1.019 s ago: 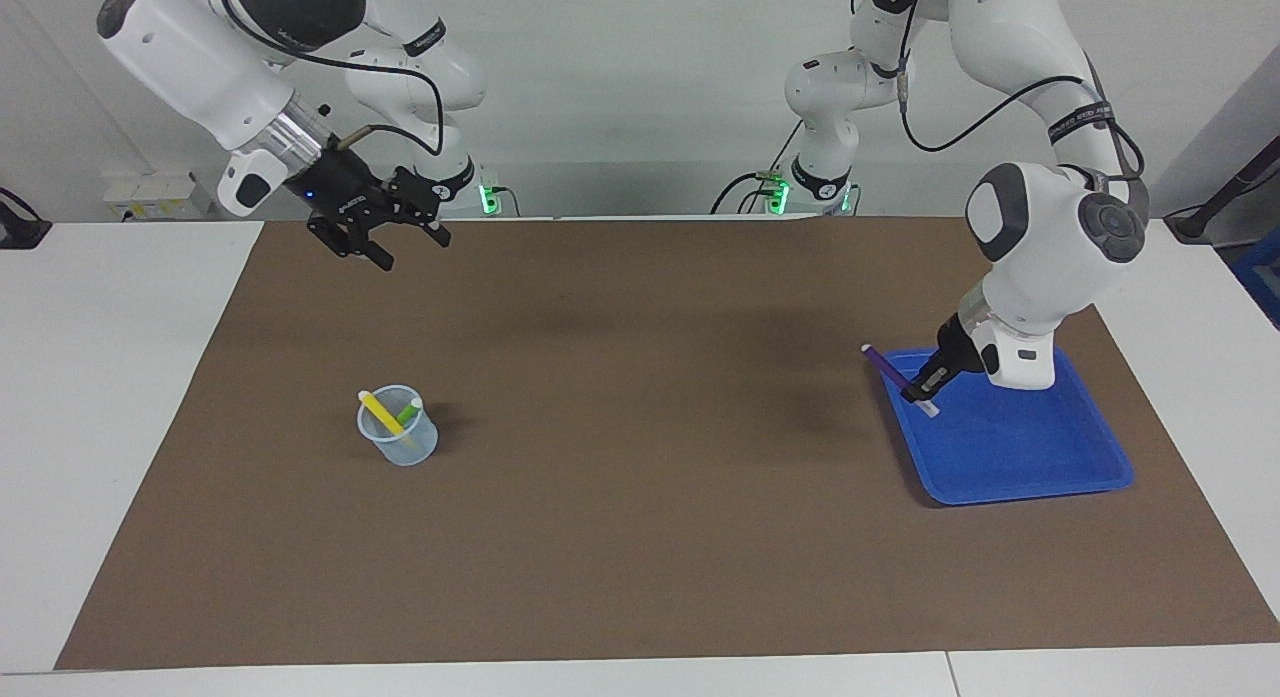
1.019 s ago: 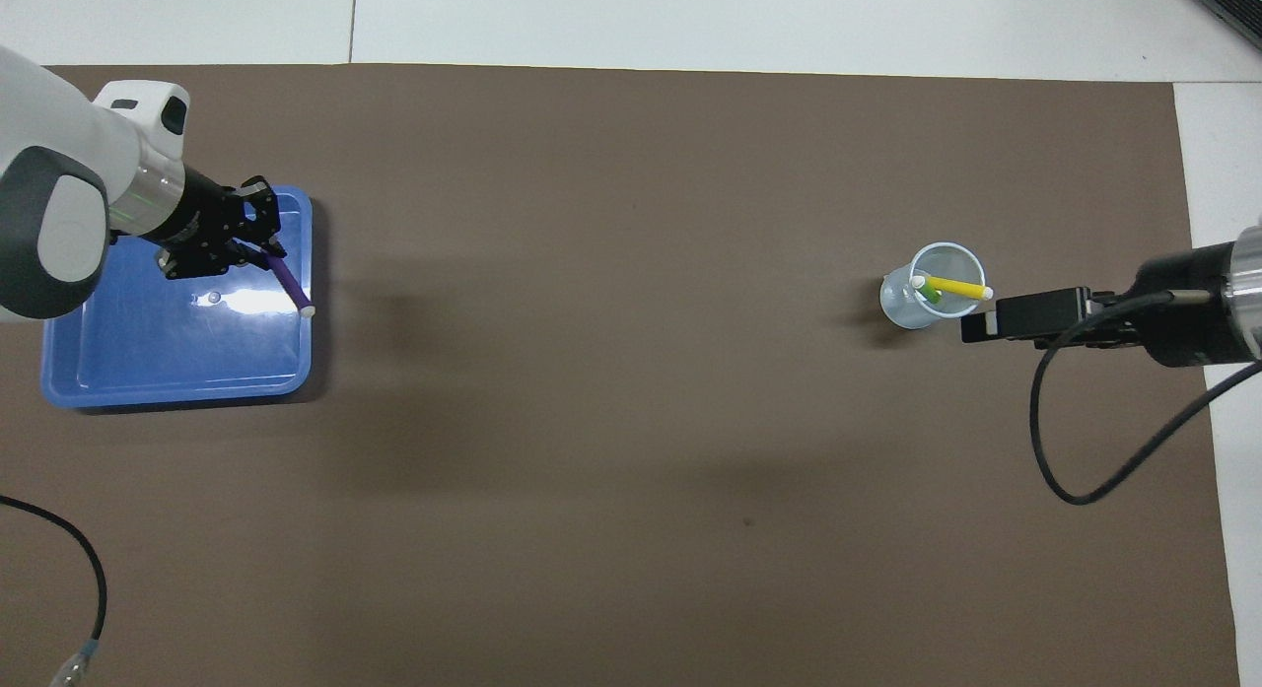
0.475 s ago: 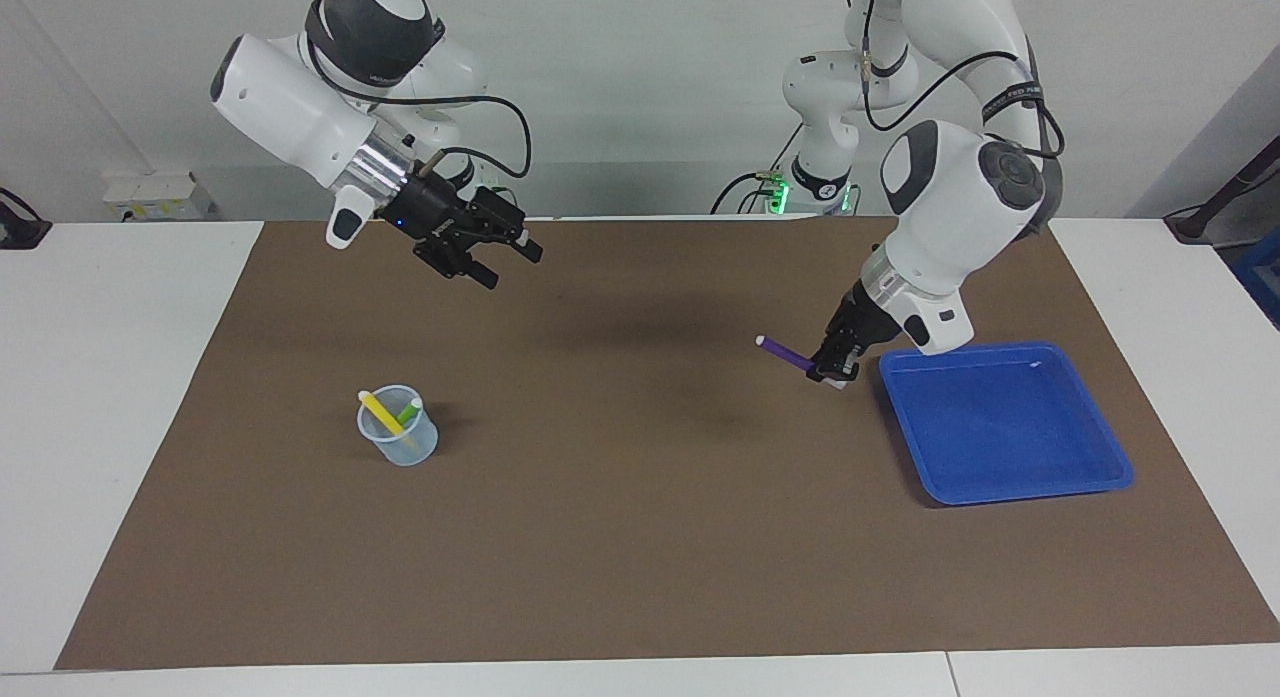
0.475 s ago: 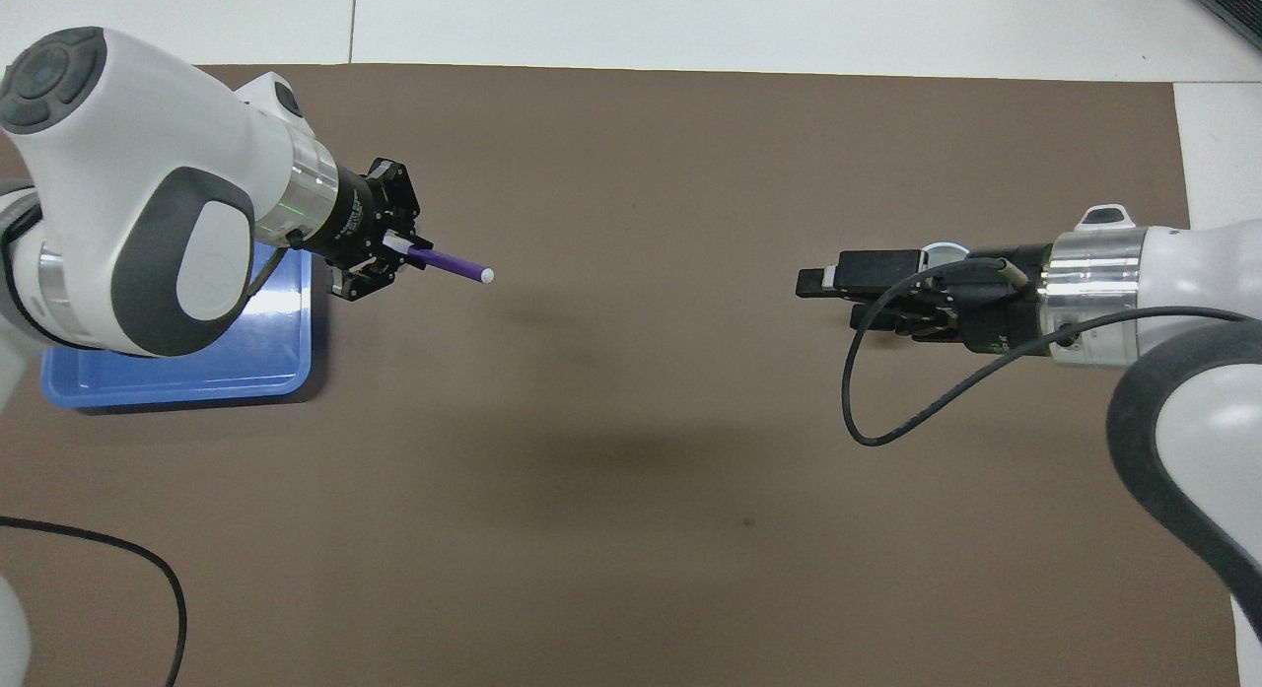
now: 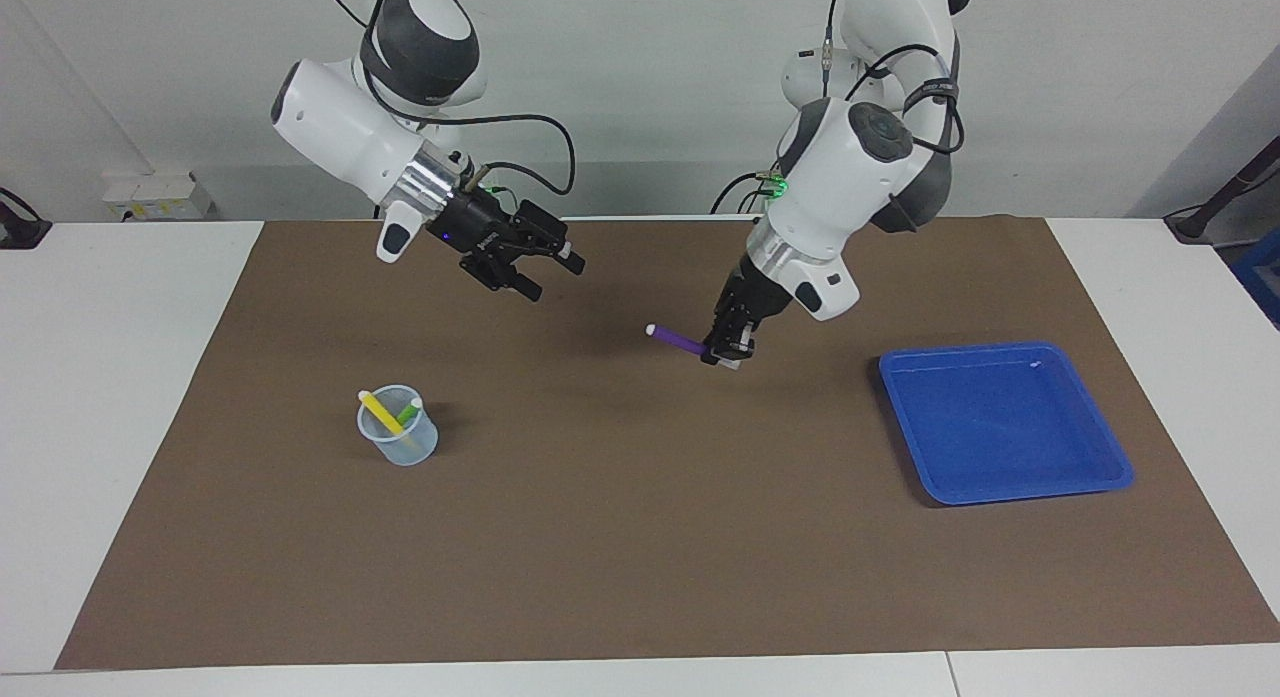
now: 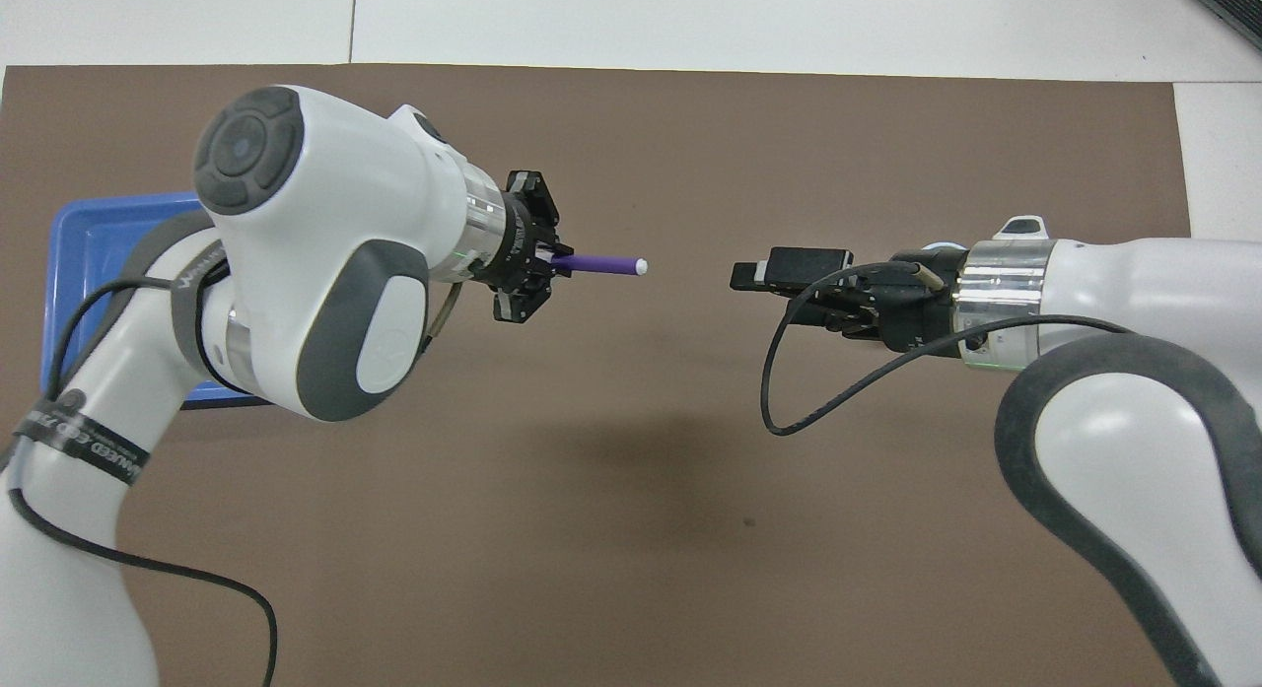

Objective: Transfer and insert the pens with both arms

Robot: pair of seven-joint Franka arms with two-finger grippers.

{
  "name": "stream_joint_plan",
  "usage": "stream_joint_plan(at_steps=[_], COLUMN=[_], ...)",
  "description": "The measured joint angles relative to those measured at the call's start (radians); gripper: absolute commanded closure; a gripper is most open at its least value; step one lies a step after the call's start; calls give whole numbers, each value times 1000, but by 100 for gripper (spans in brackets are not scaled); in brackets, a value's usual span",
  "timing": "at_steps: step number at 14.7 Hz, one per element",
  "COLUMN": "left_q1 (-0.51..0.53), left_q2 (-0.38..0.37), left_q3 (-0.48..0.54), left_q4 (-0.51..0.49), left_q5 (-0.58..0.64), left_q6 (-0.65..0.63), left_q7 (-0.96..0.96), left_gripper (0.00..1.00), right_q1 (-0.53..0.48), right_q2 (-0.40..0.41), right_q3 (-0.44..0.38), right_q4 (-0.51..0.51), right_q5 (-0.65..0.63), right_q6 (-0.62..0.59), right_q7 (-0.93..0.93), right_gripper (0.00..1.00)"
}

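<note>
My left gripper [image 5: 722,352] [image 6: 537,266] is shut on the purple pen [image 5: 678,340] [image 6: 601,265] and holds it in the air over the middle of the brown mat. The pen's pale end points toward my right gripper. My right gripper [image 5: 553,277] [image 6: 754,278] hangs open and holds nothing, over the mat a short gap from the pen's tip. The yellow pen [image 5: 380,412] and the green pen [image 5: 408,414] stand slanted in a clear cup [image 5: 400,445] toward the right arm's end of the table. In the overhead view the right arm hides the cup.
A blue tray [image 5: 1005,422] [image 6: 108,234] with nothing in it lies on the mat toward the left arm's end. The brown mat [image 5: 640,537] covers most of the white table. The bases of my own two arms, with green lights, stand at the robots' edge.
My left gripper carried the purple pen up from the blue tray to over the mat's middle. My right gripper, still open, swung from its own end of the mat toward the pen.
</note>
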Motion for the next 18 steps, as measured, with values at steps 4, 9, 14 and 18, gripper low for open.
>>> stream_joint_plan(at_steps=[4, 9, 14, 18], left_q1=[-68, -99, -122, -137], left_q2=[0, 0, 1, 1], left_q3=[1, 2, 2, 2], left_q4=[0, 0, 0, -1], left_q5=[0, 0, 0, 0], left_q6=[46, 75, 93, 111], left_q7=[-79, -101, -104, -107], left_gripper=[100, 100, 100, 100], right_q1=[24, 23, 23, 23], right_q2=[23, 25, 29, 35], right_q3=[0, -3, -3, -3], right_q4=[0, 0, 0, 0], right_q5=[0, 0, 0, 0], right_q6=[33, 33, 33, 33], right_q7=[-7, -26, -26, -31], right_gripper=[7, 15, 37, 50])
